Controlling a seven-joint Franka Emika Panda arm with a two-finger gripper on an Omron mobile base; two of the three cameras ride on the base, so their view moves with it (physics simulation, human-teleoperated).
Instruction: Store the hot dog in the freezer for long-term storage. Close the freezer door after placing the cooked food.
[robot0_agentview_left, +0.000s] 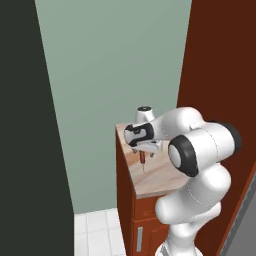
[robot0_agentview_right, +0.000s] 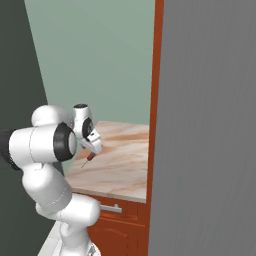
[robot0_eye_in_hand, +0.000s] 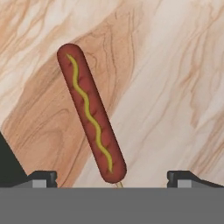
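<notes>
The hot dog (robot0_eye_in_hand: 91, 113), a reddish-brown sausage with a wavy mustard line and a thin pale stick at its near end, lies flat on the wooden counter (robot0_eye_in_hand: 175, 87). My gripper (robot0_eye_in_hand: 112, 177) hangs open just above it, one fingertip on either side of the stick end, touching nothing. From the base I see the hot dog (robot0_agentview_left: 143, 159) (robot0_agentview_right: 90, 156) under the gripper (robot0_agentview_left: 145, 150) (robot0_agentview_right: 94, 148). A tall grey panel (robot0_agentview_right: 210, 125) rises at the right. I cannot tell whether it is the freezer's side or the freezer door.
The counter (robot0_agentview_left: 155, 180) (robot0_agentview_right: 120, 167) tops red-brown drawers with a metal handle (robot0_agentview_right: 112, 207). A red-brown tall panel (robot0_agentview_left: 220, 60) borders it on the right. A dark wall panel (robot0_agentview_left: 25, 125) stands at the left, with white floor tiles (robot0_agentview_left: 97, 232) below.
</notes>
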